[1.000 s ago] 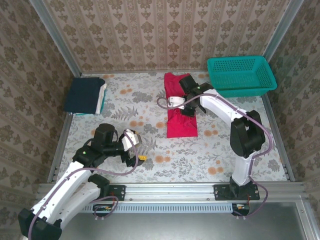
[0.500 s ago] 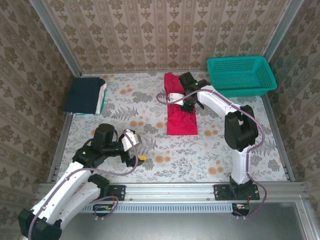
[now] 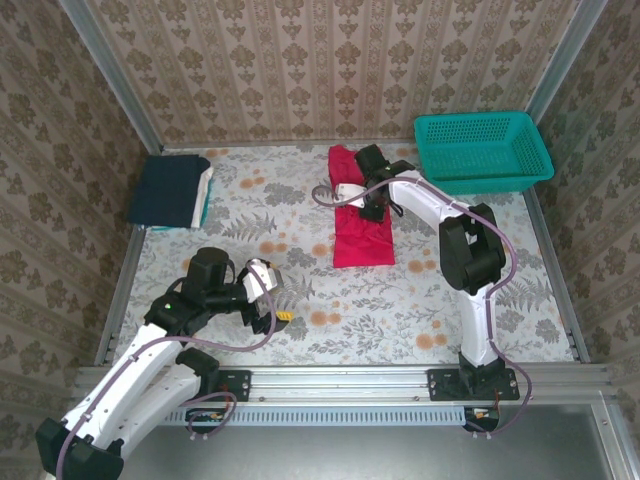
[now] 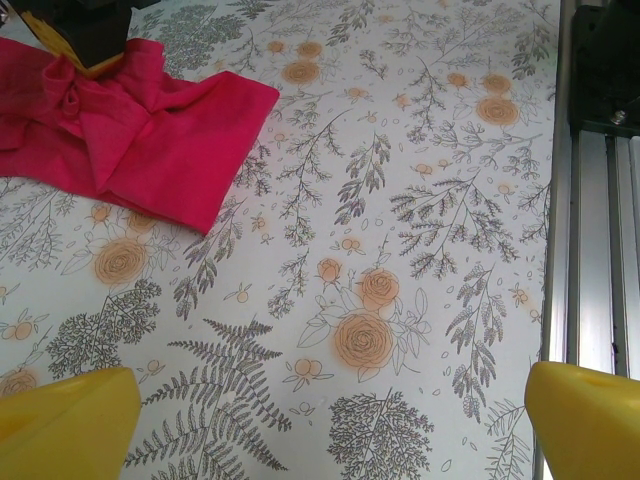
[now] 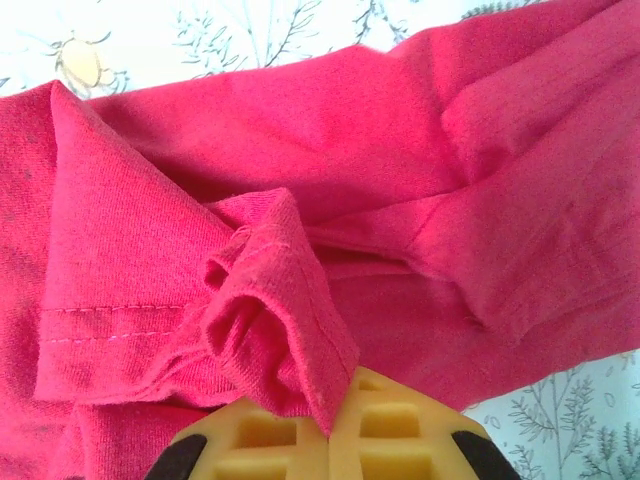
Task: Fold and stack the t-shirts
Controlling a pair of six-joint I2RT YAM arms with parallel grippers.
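Since my right claw (image 3: 368, 196) is closed on only a small bunched ridge of the red tee (image 3: 362, 238), near a stitched hem, I judge the hold thin. In the wrist view the cloth runs down between my yellow fingers (image 5: 400, 440) as a narrow pleat, and the rest of the shirt lies slack around it.

Risk 1: the pleat slips out on lifting, because too little fabric sits between the pads.
Risk 2: a pull from this one point drags the whole tee across the table (image 3: 440, 300) instead of turning one layer, and the narrow fold opens.
Risk 3: nothing pins the near end. My left claw (image 4: 325, 425) hangs spread wide, holding nothing, well apart from the shirt.

Tee location: far half of the table, near the basket (image 3: 480, 182), on its left.

Containers: one teal mesh basket, far right corner; no shirt visible in it. The folded stack (image 3: 170, 190), navy on top, sits on the table at far left, in no container.
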